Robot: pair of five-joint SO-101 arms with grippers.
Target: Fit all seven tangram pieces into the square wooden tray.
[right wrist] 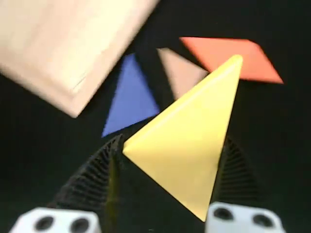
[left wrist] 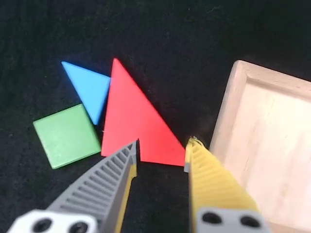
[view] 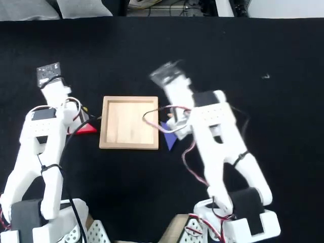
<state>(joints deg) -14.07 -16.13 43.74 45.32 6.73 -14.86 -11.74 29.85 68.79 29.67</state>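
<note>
Pale matt wood tray (view: 129, 146); smooth yellow triangle (right wrist: 189, 145); matt black table (view: 253, 50)

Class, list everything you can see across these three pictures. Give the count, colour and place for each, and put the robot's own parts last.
wooden tray: 1, pale wood, on the table between the arms.
red triangle: 1, red, beside the tray, left arm's side.
light blue triangle: 1, light blue, against the red triangle.
green square: 1, green, beside the light blue triangle.
dark blue triangle: 1, dark blue, by a tray corner, right arm's side.
tan triangle: 1, tan, between the dark blue triangle and the orange parallelogram.
orange parallelogram: 1, orange, beside the tan triangle.
yellow triangle: 1, yellow, in the right hand.
table: 1, black.
left arm, right arm: 2, white, flanking the tray.
left hand: 1, open at the red triangle's edge.
right hand: 1, gripping the yellow triangle.
</note>
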